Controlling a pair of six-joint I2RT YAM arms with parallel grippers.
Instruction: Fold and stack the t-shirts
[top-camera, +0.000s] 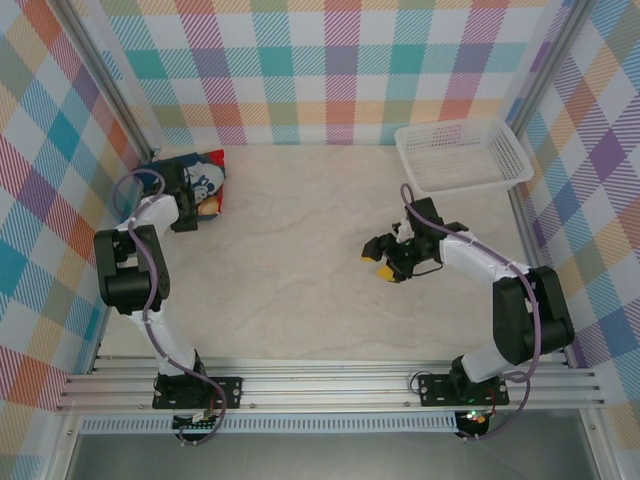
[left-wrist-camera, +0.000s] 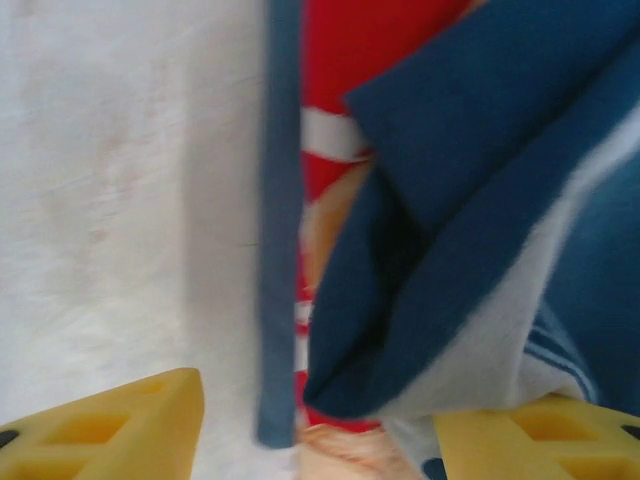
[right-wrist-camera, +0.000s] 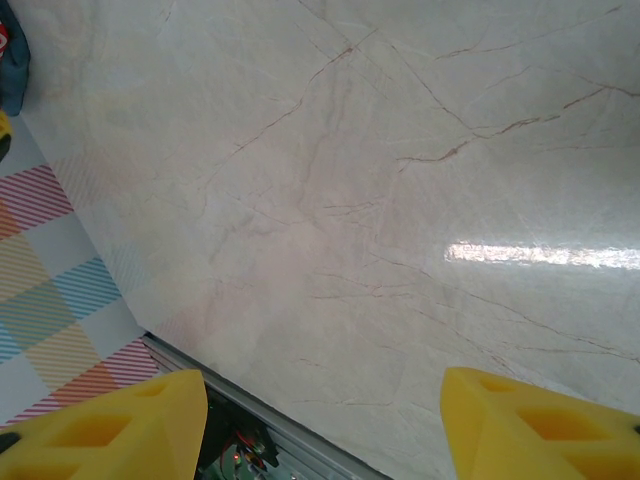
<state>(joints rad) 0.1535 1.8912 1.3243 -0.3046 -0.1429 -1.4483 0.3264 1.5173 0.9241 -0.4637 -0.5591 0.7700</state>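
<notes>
Lying bunched in the far-left corner of the desk (top-camera: 300, 290), by the wall: navy t-shirt (top-camera: 205, 178) over red t-shirt (top-camera: 211, 208), hem edges loose. Over them, left claw (top-camera: 186, 212) spread. Above open mid-desk, right claw (top-camera: 385, 262) spread. Far right, mesh basket (top-camera: 507, 150).

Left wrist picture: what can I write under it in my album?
Open yellow left gripper above a navy shirt lying on a red shirt, pale table alongside.

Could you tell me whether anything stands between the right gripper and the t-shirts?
Nothing visible does: bare table runs from the right gripper to the navy shirt atop the red shirt; the left gripper is at that pile.
</notes>
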